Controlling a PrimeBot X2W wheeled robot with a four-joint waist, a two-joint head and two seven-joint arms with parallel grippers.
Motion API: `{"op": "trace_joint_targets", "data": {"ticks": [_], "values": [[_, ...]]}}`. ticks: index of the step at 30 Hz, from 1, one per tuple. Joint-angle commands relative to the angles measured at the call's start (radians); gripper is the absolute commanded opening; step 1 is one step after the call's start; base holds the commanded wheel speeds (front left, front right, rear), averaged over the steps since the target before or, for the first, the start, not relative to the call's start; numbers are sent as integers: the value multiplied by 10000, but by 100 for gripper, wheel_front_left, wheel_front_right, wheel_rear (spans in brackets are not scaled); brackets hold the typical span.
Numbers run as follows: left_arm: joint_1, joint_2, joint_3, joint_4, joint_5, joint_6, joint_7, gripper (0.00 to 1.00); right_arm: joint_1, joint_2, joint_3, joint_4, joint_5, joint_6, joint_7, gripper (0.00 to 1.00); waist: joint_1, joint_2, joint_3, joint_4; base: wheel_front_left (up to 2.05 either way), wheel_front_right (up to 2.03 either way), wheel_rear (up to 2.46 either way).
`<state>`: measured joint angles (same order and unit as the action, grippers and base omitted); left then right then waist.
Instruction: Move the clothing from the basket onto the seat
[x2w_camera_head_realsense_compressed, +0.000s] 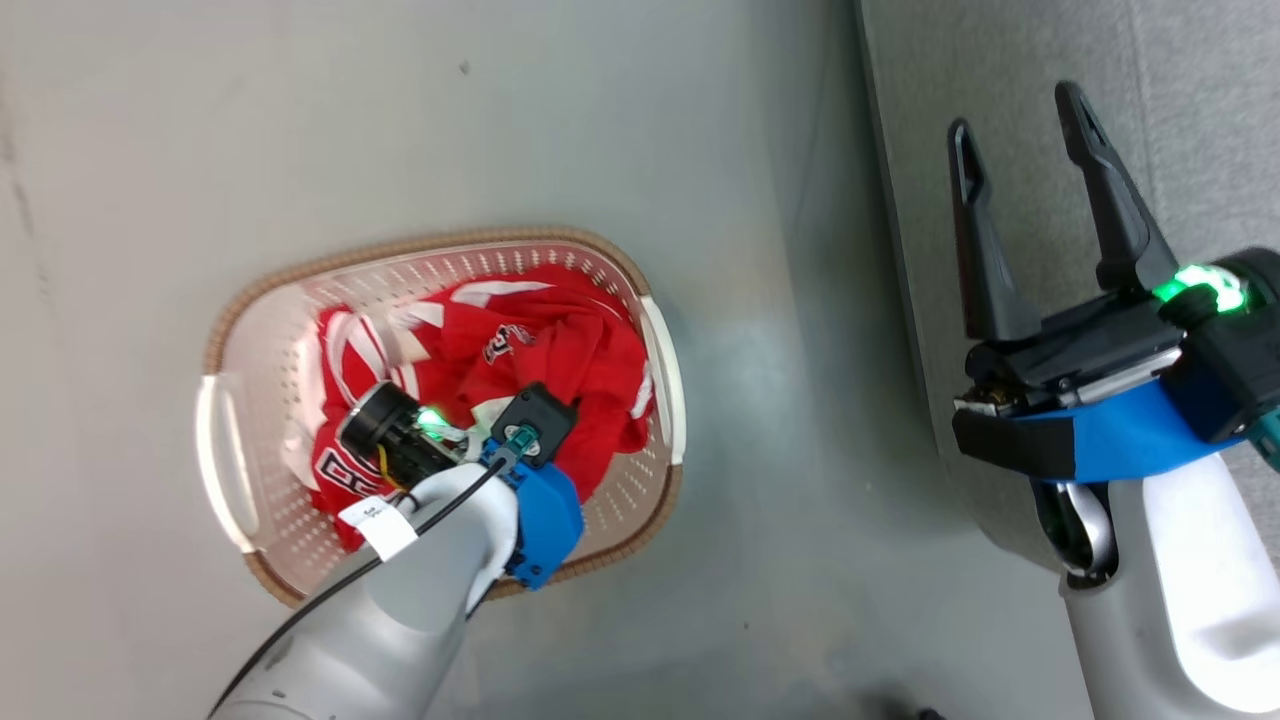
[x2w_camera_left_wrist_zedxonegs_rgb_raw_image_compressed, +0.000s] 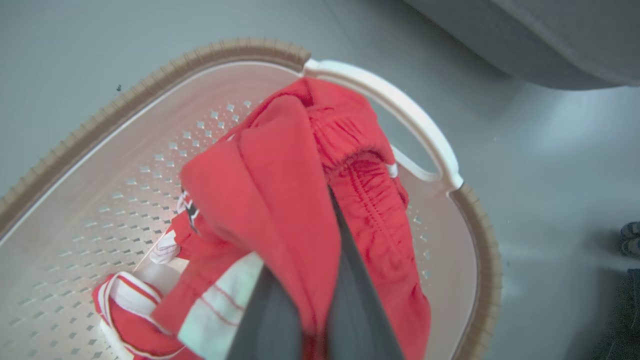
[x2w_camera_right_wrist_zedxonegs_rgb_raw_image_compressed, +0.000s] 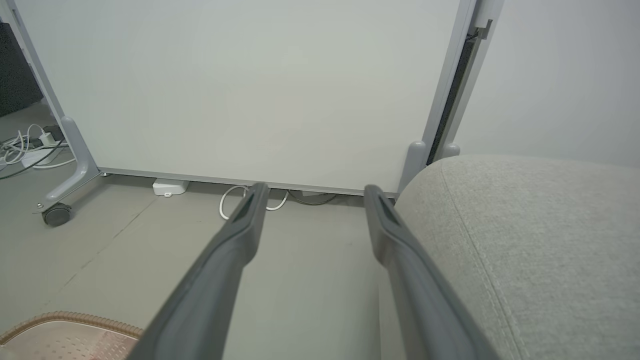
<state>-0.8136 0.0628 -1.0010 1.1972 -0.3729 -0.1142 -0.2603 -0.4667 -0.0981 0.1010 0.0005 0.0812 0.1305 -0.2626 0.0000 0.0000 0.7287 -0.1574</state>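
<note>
The basket (x2w_camera_head_realsense_compressed: 440, 243), cream with a brown rim, stands on the floor at the left and holds the red clothing (x2w_camera_head_realsense_compressed: 560, 350); a jersey with lettering (x2w_camera_head_realsense_compressed: 340, 470) lies at its near left. My left gripper (x2w_camera_head_realsense_compressed: 470, 425) reaches down into the pile. In the left wrist view this gripper (x2w_camera_left_wrist_zedxonegs_rgb_raw_image_compressed: 307, 280) is shut on a fold of red clothing, beside the shorts' gathered waistband (x2w_camera_left_wrist_zedxonegs_rgb_raw_image_compressed: 370, 200), above the basket (x2w_camera_left_wrist_zedxonegs_rgb_raw_image_compressed: 150, 85). My right gripper (x2w_camera_head_realsense_compressed: 1015, 115) is open with nothing in it over the edge of the light-grey seat (x2w_camera_head_realsense_compressed: 1180, 120). The right wrist view shows it (x2w_camera_right_wrist_zedxonegs_rgb_raw_image_compressed: 315, 190) beside the seat (x2w_camera_right_wrist_zedxonegs_rgb_raw_image_compressed: 540, 240).
Bare grey floor (x2w_camera_head_realsense_compressed: 780, 420) lies between basket and seat. In the right wrist view a white partition panel on castors (x2w_camera_right_wrist_zedxonegs_rgb_raw_image_compressed: 240, 85) stands ahead, with cables (x2w_camera_right_wrist_zedxonegs_rgb_raw_image_compressed: 25, 145) and a small white box (x2w_camera_right_wrist_zedxonegs_rgb_raw_image_compressed: 170, 186) at its foot. A corner of the basket (x2w_camera_right_wrist_zedxonegs_rgb_raw_image_compressed: 65, 320) shows at the lower left.
</note>
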Motion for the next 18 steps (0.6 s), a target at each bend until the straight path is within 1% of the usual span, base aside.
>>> {"op": "trace_joint_targets", "data": {"ticks": [1, 8, 11, 18], "values": [[119, -58, 149, -326, -89, 95, -61, 0, 187, -76, -31, 61, -38, 5, -35, 100, 0, 0, -882, 414, 0, 0, 0], [1110, 303, 803, -2062, 71, 285, -62, 0, 982, -125, -164, 391, -105, 5, -35, 100, 0, 0, -2455, 763, 0, 0, 0], [1678, 520, 1423, -2953, 109, 356, -62, 0, 1485, -124, -257, 561, -129, 5, -35, 100, 0, 0, -3321, 942, 0, 0, 0], [2438, 811, 2801, -4568, 241, 384, -63, 0, 2200, -5, -386, 699, -170, 5, -35, 100, 0, 0, -4457, 1140, 0, 0, 0]]}}
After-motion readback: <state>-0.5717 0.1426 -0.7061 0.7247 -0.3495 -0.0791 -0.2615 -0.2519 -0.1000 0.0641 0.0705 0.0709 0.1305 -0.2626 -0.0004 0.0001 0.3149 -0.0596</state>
